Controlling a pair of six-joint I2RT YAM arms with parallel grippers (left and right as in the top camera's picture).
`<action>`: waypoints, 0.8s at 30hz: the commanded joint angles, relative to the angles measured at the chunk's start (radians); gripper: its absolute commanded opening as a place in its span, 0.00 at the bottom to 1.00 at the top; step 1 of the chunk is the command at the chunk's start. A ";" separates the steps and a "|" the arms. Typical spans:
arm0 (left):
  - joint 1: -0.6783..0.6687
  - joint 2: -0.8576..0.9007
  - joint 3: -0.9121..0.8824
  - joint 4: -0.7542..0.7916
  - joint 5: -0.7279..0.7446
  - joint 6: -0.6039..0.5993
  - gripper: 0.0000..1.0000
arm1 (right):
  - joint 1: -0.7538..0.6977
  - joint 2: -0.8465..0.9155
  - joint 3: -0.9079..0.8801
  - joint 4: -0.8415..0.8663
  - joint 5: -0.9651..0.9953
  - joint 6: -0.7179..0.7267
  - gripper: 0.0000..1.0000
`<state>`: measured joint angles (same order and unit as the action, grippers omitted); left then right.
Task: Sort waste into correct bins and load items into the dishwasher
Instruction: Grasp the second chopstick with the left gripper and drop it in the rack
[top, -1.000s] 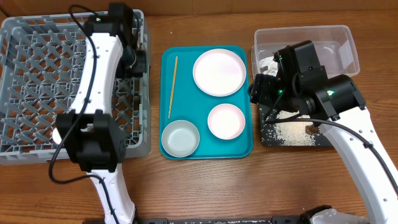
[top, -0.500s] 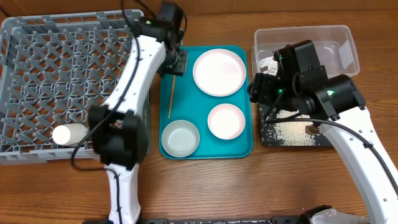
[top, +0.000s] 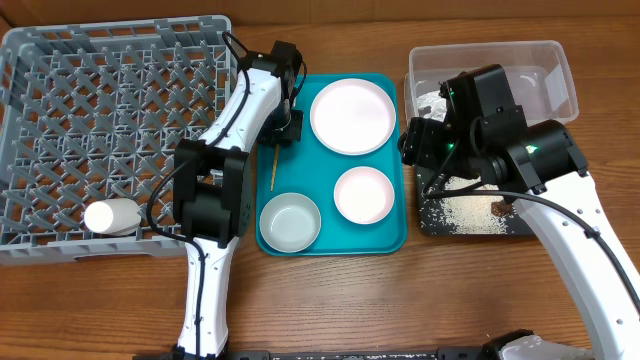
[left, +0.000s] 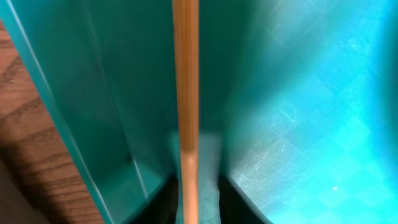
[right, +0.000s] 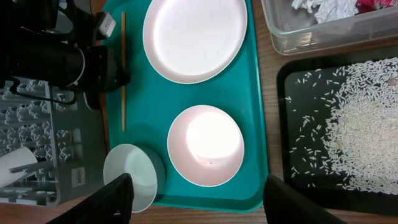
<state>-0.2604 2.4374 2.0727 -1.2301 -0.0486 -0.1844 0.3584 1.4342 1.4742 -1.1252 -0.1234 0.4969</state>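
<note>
I have the left gripper (left: 196, 200) low over the thin wooden chopstick (left: 185, 93), which lies flat on the teal tray (top: 325, 170), near its left wall. The jaws stand narrow, one on each side of the stick. In the left wrist view I see tray on both sides of the stick, so they do not pinch it yet. The right gripper (right: 198, 186) hangs wide open over the tray and carries nothing.

I judge the stick to be very light and stiff, but smooth and round, so it can roll or swing in the claw. The best hold is across its middle part, so neither end hangs down.

The left wrist view gives only the stick, the tray floor and a strip of table. It does not tell me where along the stick I am. The overhead view shows the left gripper over about the middle of the stick, but the arm hides the fingertips. It also shows the large flat plate (top: 352, 116), the pinkish bowl (top: 363, 194) and the greyish-white bowl (top: 290, 222) on the tray, and the white cup (top: 110, 216) lying in the dish rack (top: 60, 120). Only the right wrist view shows both ends of the stick; the rice grains (right: 367, 124) on the black tray (right: 283, 124) show in the overhead view too.
</note>
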 joint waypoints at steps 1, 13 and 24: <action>0.001 0.023 0.004 -0.007 -0.010 -0.003 0.10 | -0.005 -0.001 0.012 0.004 0.002 0.001 0.68; 0.027 -0.270 0.095 -0.133 -0.021 -0.040 0.07 | -0.005 -0.001 0.012 0.000 0.002 0.001 0.68; 0.100 -0.385 0.032 -0.167 -0.215 -0.040 0.09 | -0.005 -0.001 0.012 -0.003 0.002 0.001 0.68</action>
<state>-0.1856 2.0045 2.1628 -1.4117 -0.1982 -0.2108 0.3588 1.4342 1.4742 -1.1297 -0.1234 0.4973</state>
